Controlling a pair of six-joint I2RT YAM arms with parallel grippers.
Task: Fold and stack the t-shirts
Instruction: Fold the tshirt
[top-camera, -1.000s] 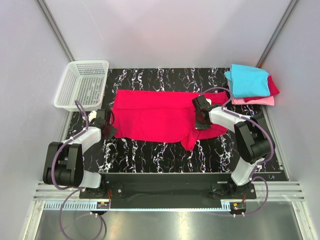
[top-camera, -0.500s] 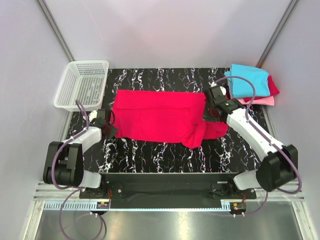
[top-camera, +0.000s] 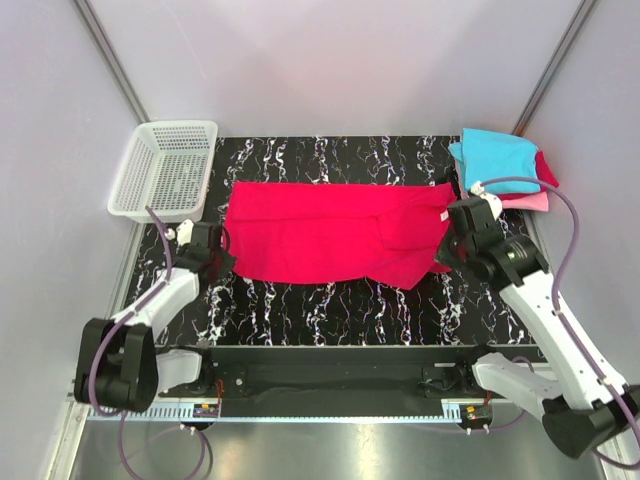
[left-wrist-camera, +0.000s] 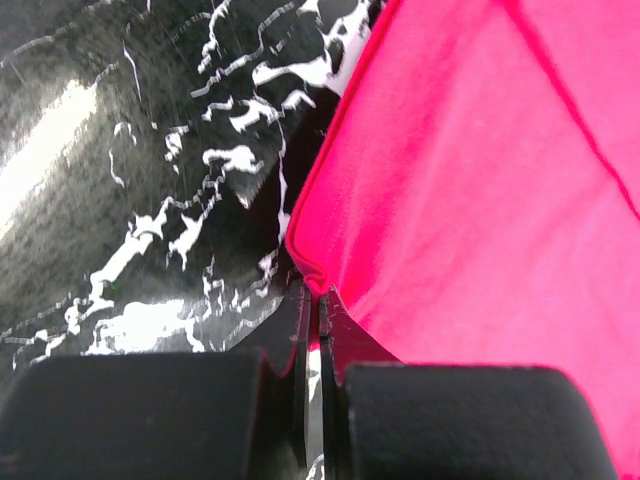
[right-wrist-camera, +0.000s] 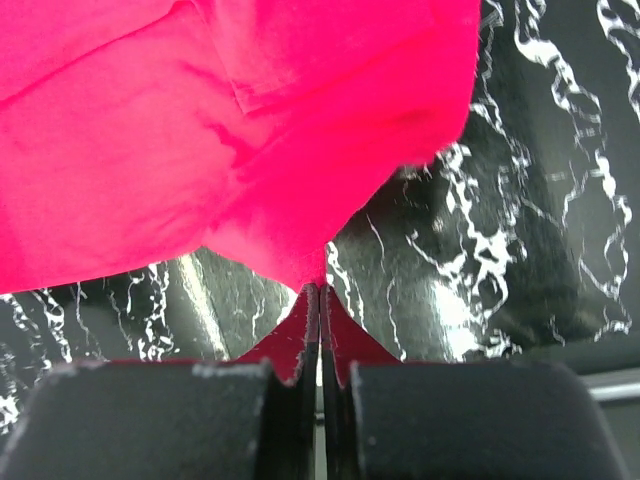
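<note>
Swung rightward within the last second, the right claw (top-camera: 455, 232) has lifted the crimson t-shirt's right end well above the marbled desk (top-camera: 330, 300), clenched on it, while the left claw (top-camera: 216, 256) pinches the left edge. Its small white neck label (top-camera: 443, 216) (writing illegible) lies near the folded stack (top-camera: 500, 165).

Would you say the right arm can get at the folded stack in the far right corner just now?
Probably yes for reach: the stack lies just beyond the right gripper, nothing between. But its jaws are shut on the crimson t-shirt, so it must let go first.
</note>
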